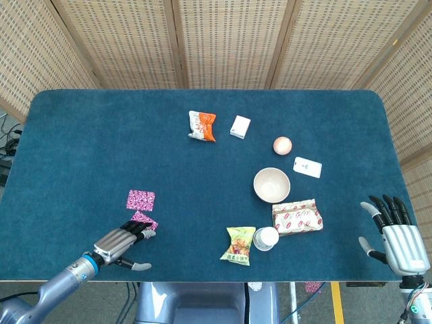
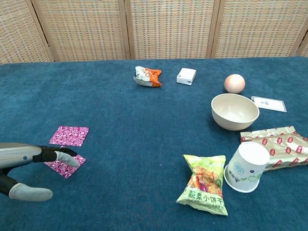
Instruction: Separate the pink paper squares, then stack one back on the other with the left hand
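Left hand presses its fingertips flat on the near pink square, holding it down rather than grasping it. The other pink square lies just beyond those fingertips, apart from the first. Right hand is far off, fingers spread and empty.

Two pink paper squares — flat, apart

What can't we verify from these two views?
- Near pink square: left hand fingers cover part of it in both views; pressing or pinching, unclear.
- Right hand: head view only, outside the chest frame.
- Paper cup print: too small to read.
- Left hand's palm side: hidden in both views.
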You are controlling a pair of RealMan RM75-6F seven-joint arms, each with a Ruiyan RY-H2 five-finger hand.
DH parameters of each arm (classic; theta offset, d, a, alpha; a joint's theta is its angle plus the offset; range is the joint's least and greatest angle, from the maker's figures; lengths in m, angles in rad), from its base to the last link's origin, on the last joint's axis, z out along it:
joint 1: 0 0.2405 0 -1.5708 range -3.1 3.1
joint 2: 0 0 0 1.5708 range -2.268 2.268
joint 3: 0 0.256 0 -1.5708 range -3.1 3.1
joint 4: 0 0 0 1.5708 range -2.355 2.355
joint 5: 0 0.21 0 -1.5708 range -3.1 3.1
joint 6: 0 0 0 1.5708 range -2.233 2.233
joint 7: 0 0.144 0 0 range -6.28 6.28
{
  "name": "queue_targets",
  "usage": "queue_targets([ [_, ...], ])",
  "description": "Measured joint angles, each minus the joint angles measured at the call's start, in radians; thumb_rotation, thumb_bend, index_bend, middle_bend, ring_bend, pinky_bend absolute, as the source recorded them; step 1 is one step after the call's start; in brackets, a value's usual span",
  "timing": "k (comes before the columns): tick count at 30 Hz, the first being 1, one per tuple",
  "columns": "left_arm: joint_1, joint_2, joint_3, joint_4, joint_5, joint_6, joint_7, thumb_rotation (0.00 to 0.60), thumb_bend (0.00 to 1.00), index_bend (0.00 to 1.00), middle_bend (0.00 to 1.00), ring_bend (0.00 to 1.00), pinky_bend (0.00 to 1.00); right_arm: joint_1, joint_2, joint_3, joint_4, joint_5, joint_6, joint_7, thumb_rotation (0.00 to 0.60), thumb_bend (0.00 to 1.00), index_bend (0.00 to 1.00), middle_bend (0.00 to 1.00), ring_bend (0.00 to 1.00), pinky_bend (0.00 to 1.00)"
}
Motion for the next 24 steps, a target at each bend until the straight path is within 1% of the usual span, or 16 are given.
queue_targets([
  [6,-0.001,-0.009,-0.037,0.042,-0.028,0.016,-0.019,0.116,0.06,0.10,0.00,0.00,0.00,-0.003,0.001,0.000,0.003,0.002,0.003,0.005,0.600,0.31,0.17,0.12,0.00,0.00],
  [13,-0.021,-0.045,-0.069,0.113,-0.058,-0.014,-0.051,0.116,0.06,0.10,0.00,0.00,0.00,0.000,-0.003,0.000,0.000,0.001,-0.003,-0.003,0.600,0.31,0.17,0.12,0.00,0.00],
  [24,-0.056,-0.096,-0.090,0.177,-0.091,-0.071,-0.067,0.115,0.06,0.10,0.00,0.00,0.00,0.004,0.001,0.002,-0.012,0.005,-0.010,-0.017,0.600,0.31,0.17,0.13,0.00,0.00],
])
